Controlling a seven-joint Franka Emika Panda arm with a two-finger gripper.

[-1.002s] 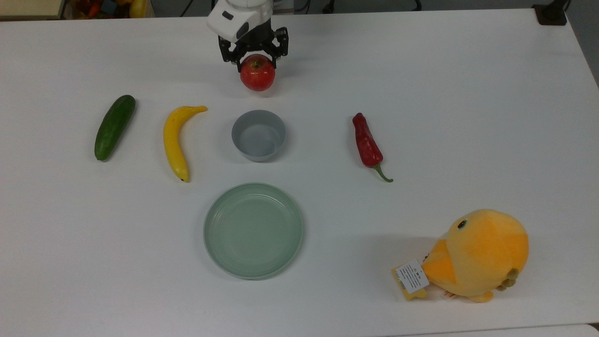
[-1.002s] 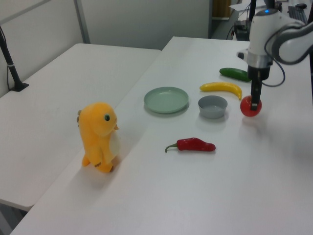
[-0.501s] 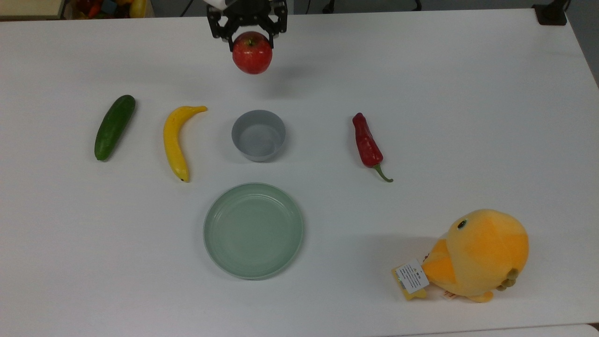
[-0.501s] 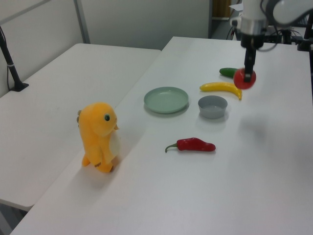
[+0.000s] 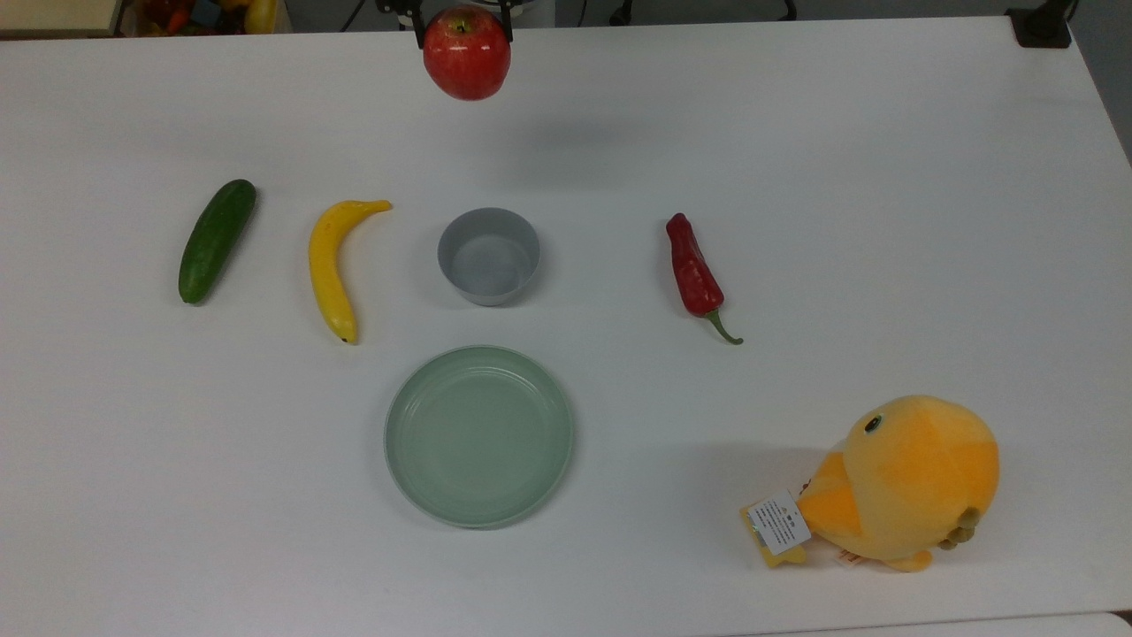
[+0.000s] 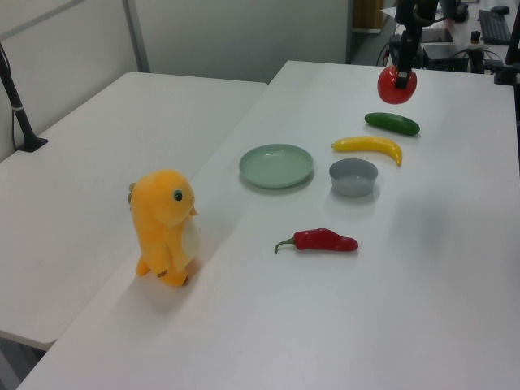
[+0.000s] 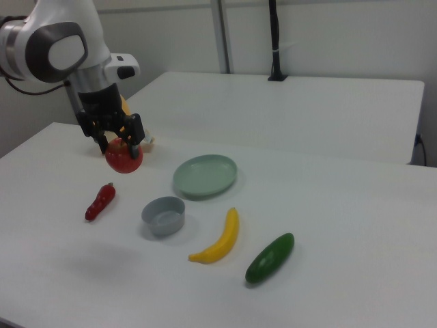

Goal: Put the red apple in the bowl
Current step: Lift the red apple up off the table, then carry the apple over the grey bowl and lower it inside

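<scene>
— Apple (image 5: 466,53) status?

— Gripper (image 7: 123,147) has its two fingers closed on the sides of the red apple, holding it clear of the table (image 5: 796,177). A soft shadow lies on the white surface below it, with air between.

— And the bowl (image 5: 488,256)?

— Grey, empty, upright on the table. In the top view it sits at about six o'clock from the apple, well apart, barely offset sideways. The banana (image 5: 334,265) is at its nine o'clock, the chili pepper (image 5: 694,270) at its three, the green plate (image 5: 478,435) at its six.

— So what does the next move turn on?

— My judgement: carrying the apple along that twelve-to-six line until it hangs over the bowl's mouth, then lowering. The bowl looks only slightly wider than the apple, so centring matters; a release off-centre could clip the rim and roll the apple toward the banana or the plate.
</scene>
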